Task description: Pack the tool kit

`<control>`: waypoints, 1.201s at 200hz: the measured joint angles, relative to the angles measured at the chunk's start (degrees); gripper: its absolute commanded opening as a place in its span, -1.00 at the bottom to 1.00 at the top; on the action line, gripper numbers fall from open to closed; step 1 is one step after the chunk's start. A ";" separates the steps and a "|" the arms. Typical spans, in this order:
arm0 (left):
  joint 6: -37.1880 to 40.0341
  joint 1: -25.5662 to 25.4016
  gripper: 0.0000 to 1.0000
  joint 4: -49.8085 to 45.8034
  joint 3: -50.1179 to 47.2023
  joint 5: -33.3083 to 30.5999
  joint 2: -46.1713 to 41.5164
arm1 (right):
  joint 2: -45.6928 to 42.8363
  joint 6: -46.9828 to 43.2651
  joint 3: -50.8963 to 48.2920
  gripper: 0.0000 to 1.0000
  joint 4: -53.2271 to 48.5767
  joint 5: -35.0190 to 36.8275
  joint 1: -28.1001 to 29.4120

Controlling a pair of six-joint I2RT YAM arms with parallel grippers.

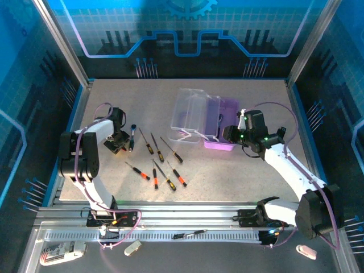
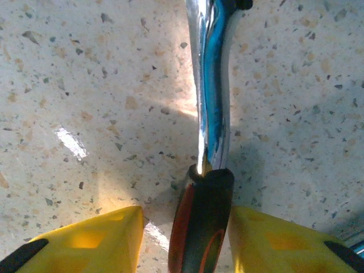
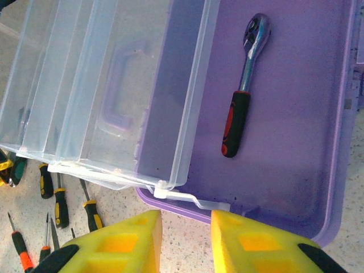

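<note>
The tool kit case stands open at the back middle of the table, its purple base (image 1: 223,125) beside raised clear trays (image 1: 190,109). A black-and-red ratchet (image 3: 243,91) lies in the purple base (image 3: 296,142). My right gripper (image 3: 186,222) hovers open at the case's near rim with only table between its fingers. Several thin screwdrivers (image 1: 159,162) lie loose left of the case. At the left, my left gripper (image 2: 186,220) straddles the black-and-red handle (image 2: 202,222) of a chrome tool (image 2: 210,85) lying on the table. The right finger touches the handle and a gap remains at the left finger.
One screwdriver (image 1: 190,233) lies on the front rail between the arm bases. White objects (image 1: 60,250) sit on the front ledge. Blue walls close in the table at the left, right and back. The clear trays (image 3: 108,96) overhang the base's left side.
</note>
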 measured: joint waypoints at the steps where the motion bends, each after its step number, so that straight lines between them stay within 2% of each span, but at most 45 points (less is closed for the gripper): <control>1: 0.00 0.02 -0.19 0.00 -0.02 0.00 0.00 | 0.00 0.00 0.00 -0.41 0.00 0.00 0.00; 29: 1.03 0.20 -0.50 -0.24 -0.48 -0.57 -0.15 | -0.33 0.20 -0.04 -0.41 0.00 0.00 0.00; 42: 1.81 0.24 -0.55 -0.11 -0.87 -0.72 -0.59 | -0.57 0.22 -0.04 -0.41 0.00 0.02 0.00; 64: 2.58 0.35 -0.76 0.22 -1.14 -0.63 -1.07 | -0.83 0.22 -0.07 -0.41 0.02 0.00 0.00; 129: 2.97 0.33 -0.94 2.16 -2.60 -0.39 -2.47 | -0.74 0.15 0.79 -0.41 -0.24 -0.26 -0.68; 180: 5.49 -1.03 -0.97 2.12 -2.03 -0.24 -8.20 | -0.72 0.20 1.09 -0.40 0.00 -1.46 -0.87; 240: 10.40 -7.48 -1.00 2.10 1.14 1.36 -14.27 | 2.78 0.87 2.14 -0.40 0.85 -4.17 -1.25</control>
